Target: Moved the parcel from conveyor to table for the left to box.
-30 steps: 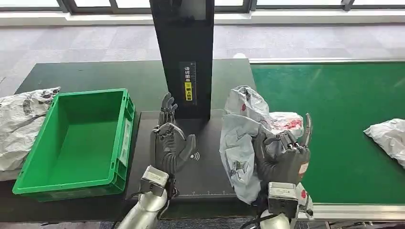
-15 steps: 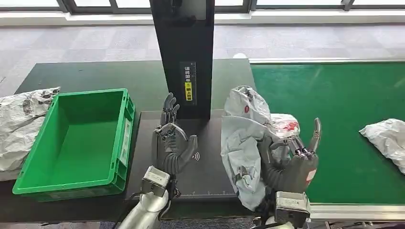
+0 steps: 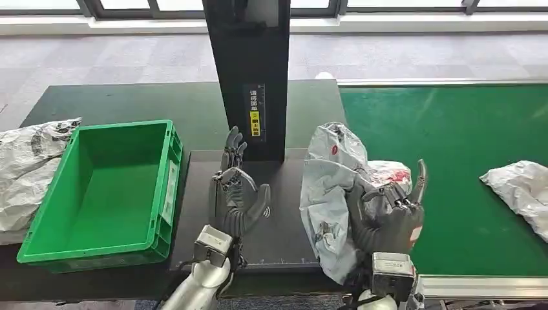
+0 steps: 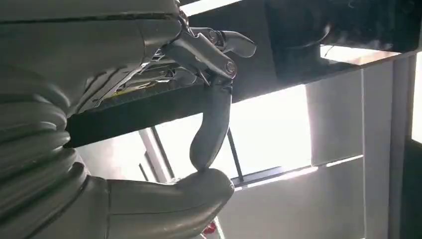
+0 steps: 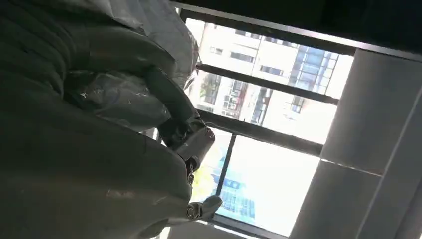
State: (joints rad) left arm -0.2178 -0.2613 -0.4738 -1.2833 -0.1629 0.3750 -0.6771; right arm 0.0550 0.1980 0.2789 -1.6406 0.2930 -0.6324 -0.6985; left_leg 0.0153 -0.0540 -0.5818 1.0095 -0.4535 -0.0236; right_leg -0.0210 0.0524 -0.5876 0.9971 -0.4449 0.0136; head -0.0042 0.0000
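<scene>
One right hand [image 3: 386, 216] gripping grey parcel [image 3: 331, 187], left hand [image 3: 234, 194] spread, empty, yellow label [image 3: 256, 123] unreadable

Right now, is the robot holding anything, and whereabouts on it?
The right hand grips the grey parcel at its lower right side, fingers wrapped into the crumpled plastic. The left hand holds nothing.

A black post [image 3: 246, 71] with a yellow-marked label stands upright at the back edge of a dark table [image 3: 116, 103]. Behind the post lies grey carpet [image 3: 420, 58], ending at a bright strip of window frames [image 3: 388, 8].
</scene>
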